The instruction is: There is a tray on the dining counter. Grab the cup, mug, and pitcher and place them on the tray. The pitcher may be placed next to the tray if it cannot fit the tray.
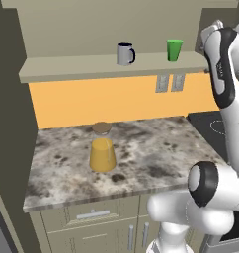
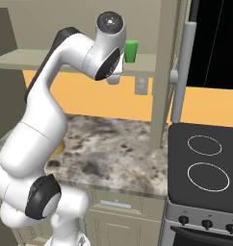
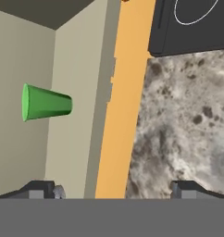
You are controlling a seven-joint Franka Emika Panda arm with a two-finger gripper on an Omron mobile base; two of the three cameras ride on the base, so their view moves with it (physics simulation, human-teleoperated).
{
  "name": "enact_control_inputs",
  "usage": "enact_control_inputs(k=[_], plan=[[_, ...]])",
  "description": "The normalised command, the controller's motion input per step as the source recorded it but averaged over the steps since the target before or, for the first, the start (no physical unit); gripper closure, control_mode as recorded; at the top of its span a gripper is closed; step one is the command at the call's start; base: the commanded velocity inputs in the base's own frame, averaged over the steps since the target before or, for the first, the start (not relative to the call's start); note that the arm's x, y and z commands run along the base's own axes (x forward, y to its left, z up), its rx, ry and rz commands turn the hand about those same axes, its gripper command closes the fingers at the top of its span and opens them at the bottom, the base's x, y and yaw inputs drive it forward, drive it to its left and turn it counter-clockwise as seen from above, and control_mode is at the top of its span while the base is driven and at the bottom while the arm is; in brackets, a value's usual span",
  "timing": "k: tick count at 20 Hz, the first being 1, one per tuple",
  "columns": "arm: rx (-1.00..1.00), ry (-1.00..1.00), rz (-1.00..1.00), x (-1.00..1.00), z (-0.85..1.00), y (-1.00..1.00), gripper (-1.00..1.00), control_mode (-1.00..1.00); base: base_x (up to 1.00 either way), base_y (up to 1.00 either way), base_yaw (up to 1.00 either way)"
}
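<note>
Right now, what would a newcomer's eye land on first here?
The bright green handleless cup and the grey mug with dark handle stand apart on the beige shelf. Below, the clear pitcher of orange liquid stands on the marble counter, and the open tool faces the cup.

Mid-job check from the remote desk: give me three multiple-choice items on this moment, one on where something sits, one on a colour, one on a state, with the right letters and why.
1. Where does the mug stand?
A. on the shelf above the counter
B. on the stove
C. beside the pitcher

2. What colour is the cup?
A. red
B. green
C. blue

3. How is the gripper?
A. shut on the cup
B. shut on nothing
C. open, holding nothing

Answers:
1 A: in the left base view it stands on the beige shelf, to the left of the cup.
2 B: it is bright green in every view.
3 C: in the hand view the fingertips stand far apart with nothing between them, the cup ahead untouched.

The pitcher stands on the marble counter below.
</note>
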Motion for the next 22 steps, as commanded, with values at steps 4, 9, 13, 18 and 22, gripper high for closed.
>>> enact_control_inputs(k=[4, 9, 13, 18, 22], plan=[[0.0, -0.01, 0.0, 0.4, 0.09, -0.04, -1.0, -1.0, 0.0, 0.0, 0.0], [0.04, -0.04, 0.0, 0.42, 0.0, 0.0, -1.0, -1.0, 0.0, 0.0, 0.0], [0.03, -0.01, 0.0, 0.42, 0.0, 0.0, -1.0, -1.0, 0.0, 0.0, 0.0], [0.01, 0.0, 0.0, 0.45, 0.0, 0.0, -1.0, -1.0, 0.0, 0.0, 0.0], [0.0, 0.0, 0.0, 0.36, 0.0, -0.03, -1.0, -1.0, 0.0, 0.0, 0.0]])
